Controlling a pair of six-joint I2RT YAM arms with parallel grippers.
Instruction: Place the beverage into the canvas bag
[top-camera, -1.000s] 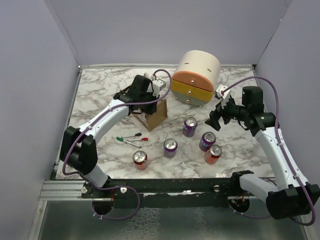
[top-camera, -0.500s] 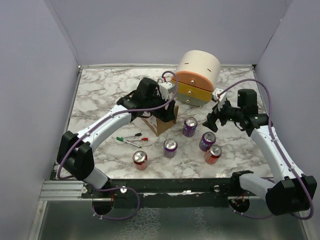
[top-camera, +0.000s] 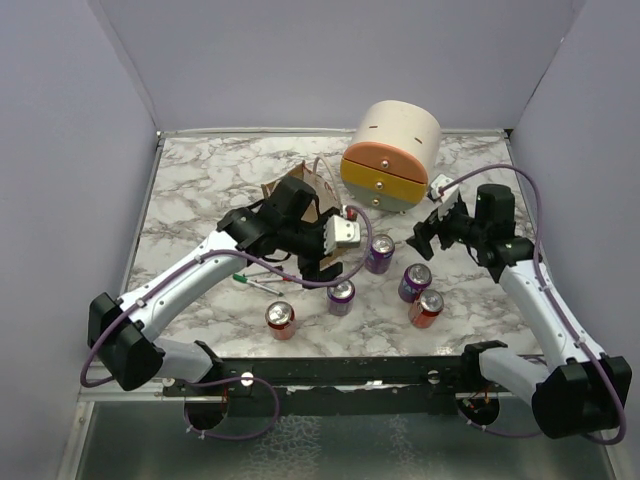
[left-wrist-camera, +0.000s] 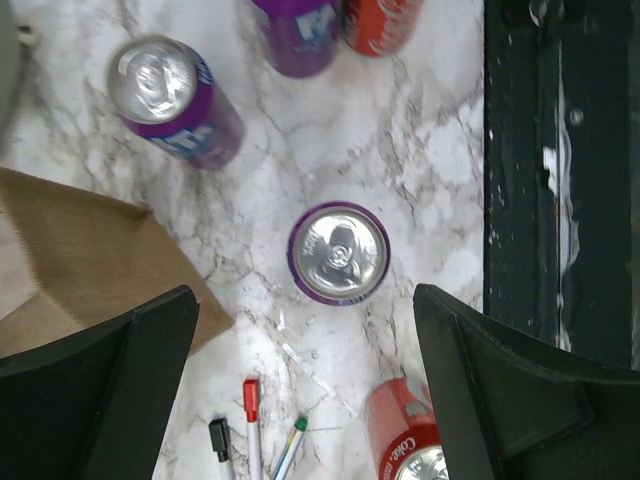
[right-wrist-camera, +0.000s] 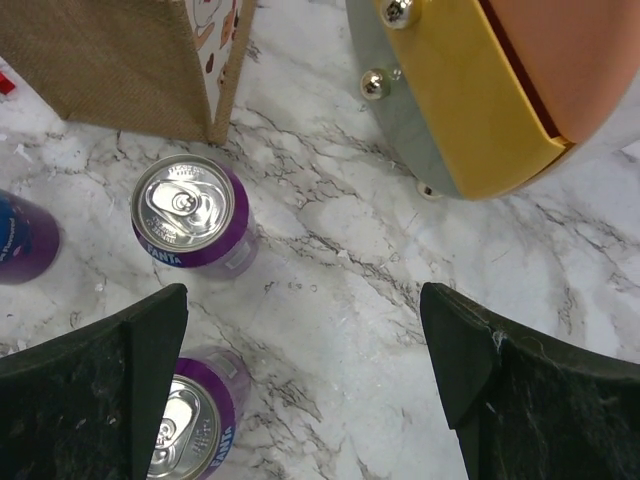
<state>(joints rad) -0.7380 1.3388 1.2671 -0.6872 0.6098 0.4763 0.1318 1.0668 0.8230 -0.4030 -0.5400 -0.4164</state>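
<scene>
The canvas bag (top-camera: 310, 185) is tan-brown and stands at mid-table, partly hidden behind my left arm; in the wrist views the bag (left-wrist-camera: 85, 255) (right-wrist-camera: 130, 60) shows its woven side and, in the right one, a white printed panel. Beverage cans stand in front of it. My left gripper (top-camera: 332, 263) (left-wrist-camera: 305, 325) hangs open above a purple can (top-camera: 341, 296) (left-wrist-camera: 338, 253), holding nothing. My right gripper (top-camera: 425, 237) (right-wrist-camera: 305, 310) is open over bare marble, with a purple Fanta can (top-camera: 380, 253) (right-wrist-camera: 190, 225) just to its left and another purple can (top-camera: 414, 282) (right-wrist-camera: 190, 430) beside its left finger.
A round cream drawer unit (top-camera: 390, 155) (right-wrist-camera: 490, 80) stands at the back right. Two red cans (top-camera: 427, 307) (top-camera: 280, 318) stand near the front edge. Pens (top-camera: 258, 280) (left-wrist-camera: 250, 430) lie left of the cans. The black front rail (left-wrist-camera: 560, 200) borders the table.
My left gripper opened, left the bag and swung toward the near side over the purple can. The bag sits about where it was. The right gripper edged slightly left.
</scene>
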